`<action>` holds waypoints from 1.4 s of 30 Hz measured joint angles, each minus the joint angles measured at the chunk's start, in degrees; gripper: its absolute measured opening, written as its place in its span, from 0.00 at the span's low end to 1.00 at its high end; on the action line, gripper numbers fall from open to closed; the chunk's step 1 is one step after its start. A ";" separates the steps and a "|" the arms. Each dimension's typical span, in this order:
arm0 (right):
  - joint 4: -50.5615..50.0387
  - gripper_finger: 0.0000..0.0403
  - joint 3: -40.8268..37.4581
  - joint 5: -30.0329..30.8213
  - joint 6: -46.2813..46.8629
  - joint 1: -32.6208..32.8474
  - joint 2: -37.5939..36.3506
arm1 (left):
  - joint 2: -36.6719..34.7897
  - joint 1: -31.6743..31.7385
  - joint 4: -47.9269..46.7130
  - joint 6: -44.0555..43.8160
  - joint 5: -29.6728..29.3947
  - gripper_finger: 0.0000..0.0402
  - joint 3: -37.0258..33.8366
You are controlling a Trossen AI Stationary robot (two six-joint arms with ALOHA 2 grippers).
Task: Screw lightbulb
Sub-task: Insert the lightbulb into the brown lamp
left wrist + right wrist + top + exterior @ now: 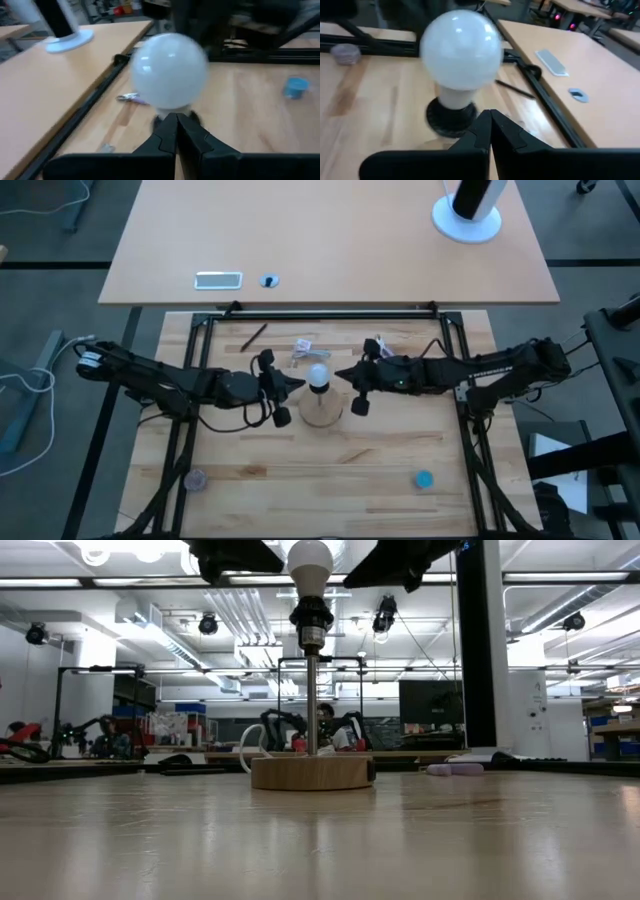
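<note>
The white frosted lightbulb (318, 375) sits upright, base down, in the black socket (311, 615). The socket tops a thin stem on the round wooden disc (312, 772), near the table's middle. My left gripper (300, 383) is shut and level, its tip just left of the bulb, which shows large in the left wrist view (169, 70). My right gripper (341, 373) is shut and level, its tip just right of the bulb, which also shows in the right wrist view (460, 50). Neither tip visibly touches the bulb.
A crumpled clear wrapper (305, 348) and a black pen (253, 336) lie behind the disc. A blue cap (424, 478) and a greyish cap (195, 478) lie near the front edge. The far table holds a white round stand (466, 220) and a flat white device (218, 279).
</note>
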 joint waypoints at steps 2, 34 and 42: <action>1.22 0.00 0.00 0.29 -0.88 -0.34 0.07 | 0.00 -0.05 0.45 0.20 0.96 0.00 0.00; 3.07 0.00 0.00 -4.22 2.21 -0.27 -2.36 | -0.31 0.39 2.43 5.94 -1.83 0.00 0.00; 1.86 0.00 0.00 -4.23 2.48 -0.22 -2.16 | -0.42 0.46 2.38 6.06 -1.89 0.00 0.00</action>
